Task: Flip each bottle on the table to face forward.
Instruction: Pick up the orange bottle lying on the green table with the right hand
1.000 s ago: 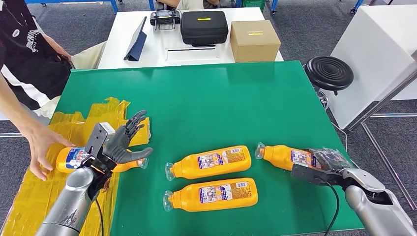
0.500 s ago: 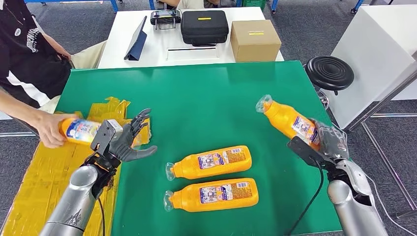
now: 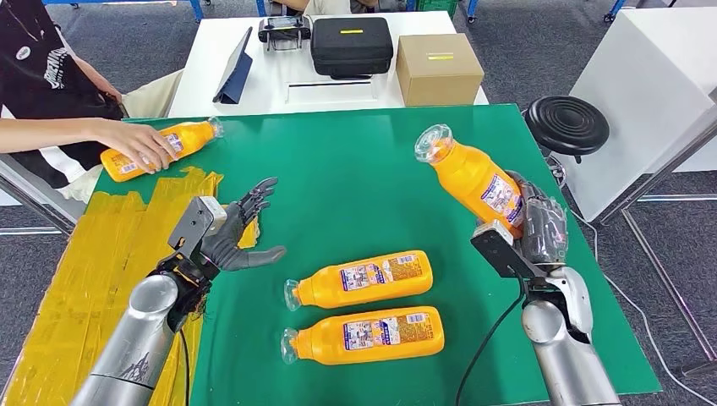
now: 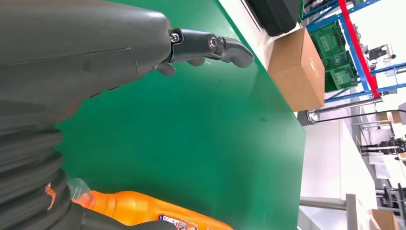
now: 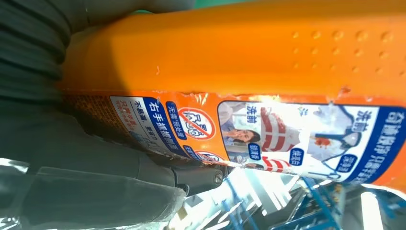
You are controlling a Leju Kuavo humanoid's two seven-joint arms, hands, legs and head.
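Bottle (image 3: 475, 178) tilted, base hidden in gripping right hand (image 3: 541, 227), left hand (image 3: 228, 238) empty, fingers spread above green table (image 3: 355, 186).

1. White table (image 3: 254, 89) beyond the green surface: black zipped case (image 3: 351, 46), brown cardboard box (image 3: 438, 69) just beside it, dark tablet (image 3: 234, 68) propped at a tilt, a small black device (image 3: 285, 30) at the far edge.
2. Black round stool (image 3: 565, 125) off the right side, next to a white cabinet (image 3: 651, 93).
3. Person (image 3: 42, 93) in a dark shirt at far left.
4. Yellow tape patch (image 3: 93, 271) covers the near-left corner.
5. Grey carpet floor (image 3: 541, 51) around.
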